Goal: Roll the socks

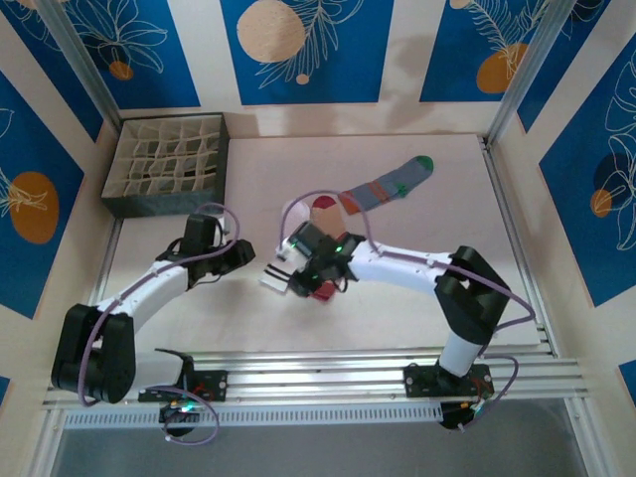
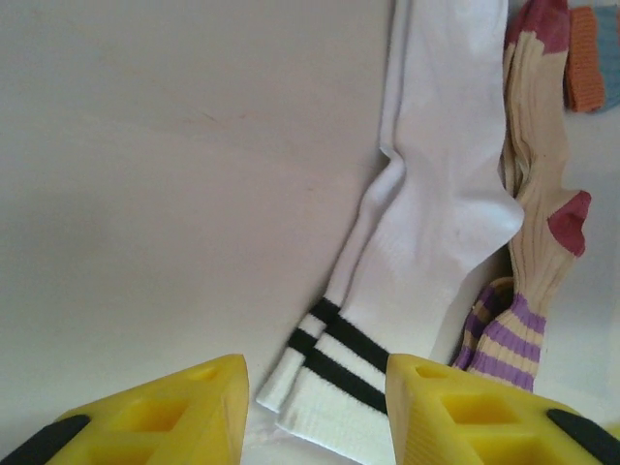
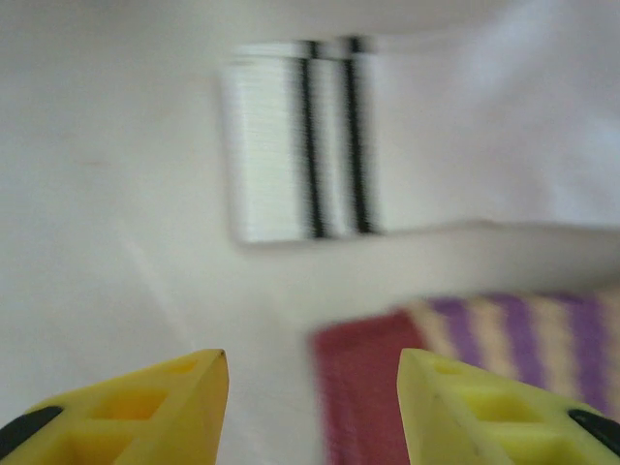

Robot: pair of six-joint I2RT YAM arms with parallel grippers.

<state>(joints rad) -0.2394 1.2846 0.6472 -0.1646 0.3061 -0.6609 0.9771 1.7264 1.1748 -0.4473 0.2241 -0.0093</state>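
Observation:
The white sock (image 2: 436, 194) with two dark cuff stripes lies flat on the table. Its cuff end lies below and beyond the fingers of my left gripper (image 2: 315, 407), which is open and has no hold on the cloth. The peach sock (image 2: 538, 223) with maroon heel and purple-striped cuff lies bunched against its right side. My right gripper (image 3: 315, 387) is open just above that sock's maroon cuff edge (image 3: 363, 387), with the white cuff (image 3: 291, 145) ahead of it; this view is blurred. The grey-blue sock (image 1: 388, 187) with green toe lies stretched out farther back. From above, the two grippers (image 1: 253, 260) (image 1: 298, 276) are apart, the right one at the white cuff (image 1: 275, 275) and the left one short of it.
A grey box with a grid of dividers (image 1: 164, 164) stands at the back left of the table. Metal frame posts and patterned blue walls close in the sides. An aluminium rail (image 1: 328, 378) runs along the near edge by the arm bases.

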